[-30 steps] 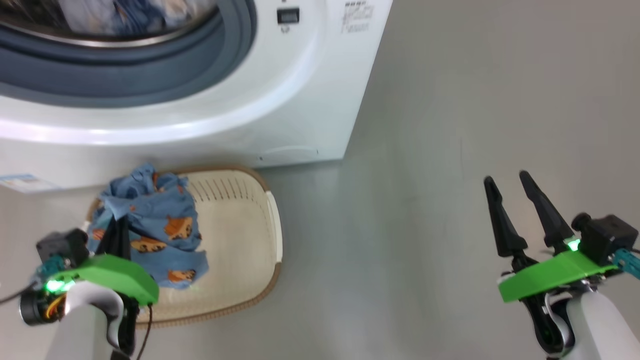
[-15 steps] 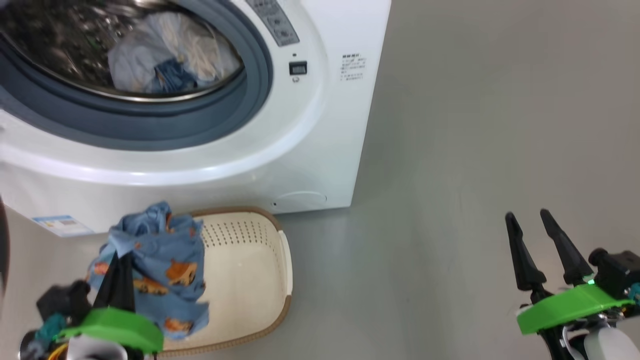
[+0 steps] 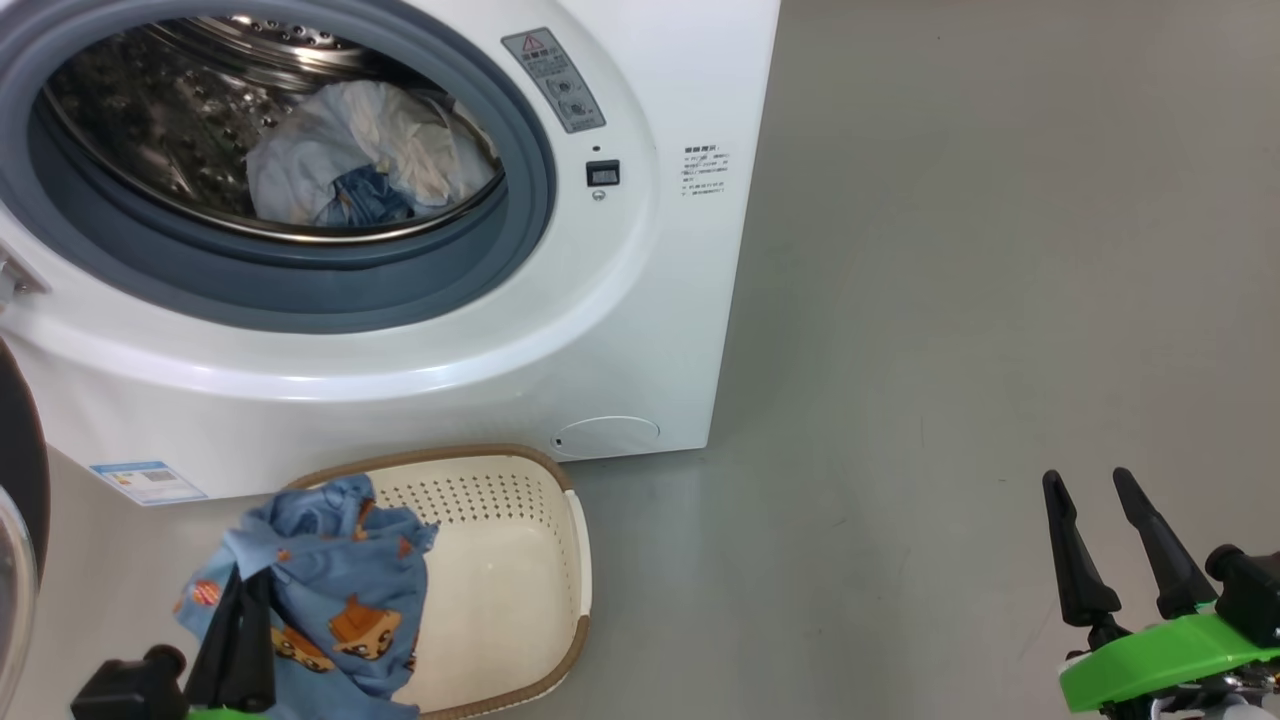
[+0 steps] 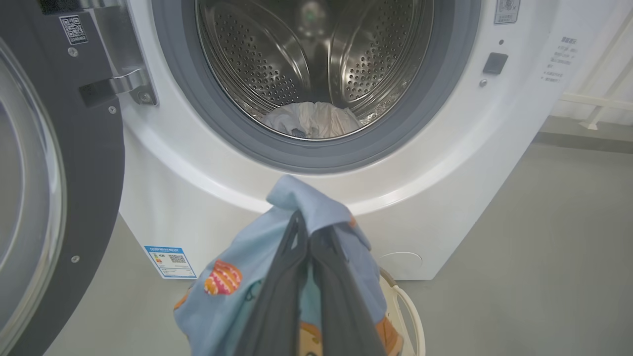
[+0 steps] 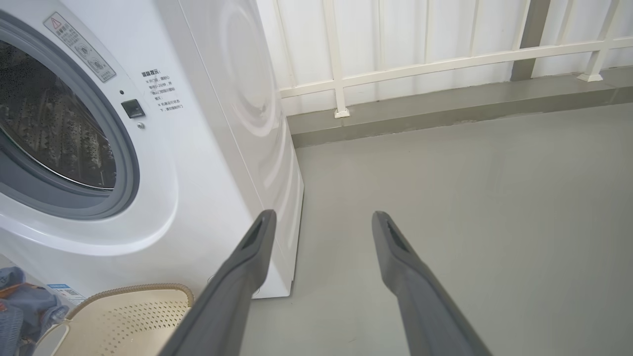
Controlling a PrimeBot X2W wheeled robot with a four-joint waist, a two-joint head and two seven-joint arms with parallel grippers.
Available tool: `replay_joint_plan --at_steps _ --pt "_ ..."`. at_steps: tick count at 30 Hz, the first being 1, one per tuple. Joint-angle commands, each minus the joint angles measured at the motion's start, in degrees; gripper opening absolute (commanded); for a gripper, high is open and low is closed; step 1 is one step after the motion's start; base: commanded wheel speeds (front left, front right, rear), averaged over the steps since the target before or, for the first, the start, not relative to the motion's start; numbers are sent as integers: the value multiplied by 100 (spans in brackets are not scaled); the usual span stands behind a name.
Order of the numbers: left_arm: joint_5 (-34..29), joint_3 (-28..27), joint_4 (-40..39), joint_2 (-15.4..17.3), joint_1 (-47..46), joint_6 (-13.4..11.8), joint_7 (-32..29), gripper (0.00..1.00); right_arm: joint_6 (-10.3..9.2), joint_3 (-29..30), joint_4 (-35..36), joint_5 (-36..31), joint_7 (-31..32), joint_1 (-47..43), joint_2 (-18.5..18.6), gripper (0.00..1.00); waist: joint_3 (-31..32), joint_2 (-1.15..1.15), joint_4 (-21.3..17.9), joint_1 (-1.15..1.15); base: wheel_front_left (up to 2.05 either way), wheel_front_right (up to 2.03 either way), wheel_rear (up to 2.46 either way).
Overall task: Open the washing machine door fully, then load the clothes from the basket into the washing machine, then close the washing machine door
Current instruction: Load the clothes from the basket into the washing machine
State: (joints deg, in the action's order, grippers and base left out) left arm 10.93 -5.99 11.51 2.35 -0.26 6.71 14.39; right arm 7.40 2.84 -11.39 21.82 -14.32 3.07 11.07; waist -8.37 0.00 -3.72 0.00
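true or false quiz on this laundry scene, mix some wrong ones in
1. The left end effector is shut on the light blue printed garment. True.
2. The drum is empty. False: a pale garment lies in the drum.
3. The washing machine door is closed. False: the washing machine door stands swung open.
4. The right end effector is open and holds nothing. True.

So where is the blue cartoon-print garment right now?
In the head view's lower left, the blue garment hangs from the shut left gripper over the basket, in front of the washing machine.
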Motion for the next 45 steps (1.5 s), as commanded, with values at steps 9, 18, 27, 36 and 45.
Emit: replay_joint_plan --at_steps 9,18,27,36,45 --pt "229 80 -519 55 126 -259 61 0 9 -32 190 -39 -68 -62 55 100 -56 0 -9 0 0 0 0" --pt "410 113 -470 54 -244 -306 61 0 9 -30 221 -36 -68 40 23 100 -230 0 -24 0 0 0 0" --pt "283 -3 -544 57 -1129 -280 61 0 9 -63 232 -27 -68 206 -48 100 -528 0 -46 0 0 0 0" --pt "138 -141 -160 268 -2692 -224 61 0 9 -217 221 2 -68 476 -134 100 -860 0 -165 0 0 0 0" --pt "-38 -95 1296 561 -4119 -173 61 0 9 -380 197 64 -68 707 -228 100 -1173 0 -455 0 0 0 0"
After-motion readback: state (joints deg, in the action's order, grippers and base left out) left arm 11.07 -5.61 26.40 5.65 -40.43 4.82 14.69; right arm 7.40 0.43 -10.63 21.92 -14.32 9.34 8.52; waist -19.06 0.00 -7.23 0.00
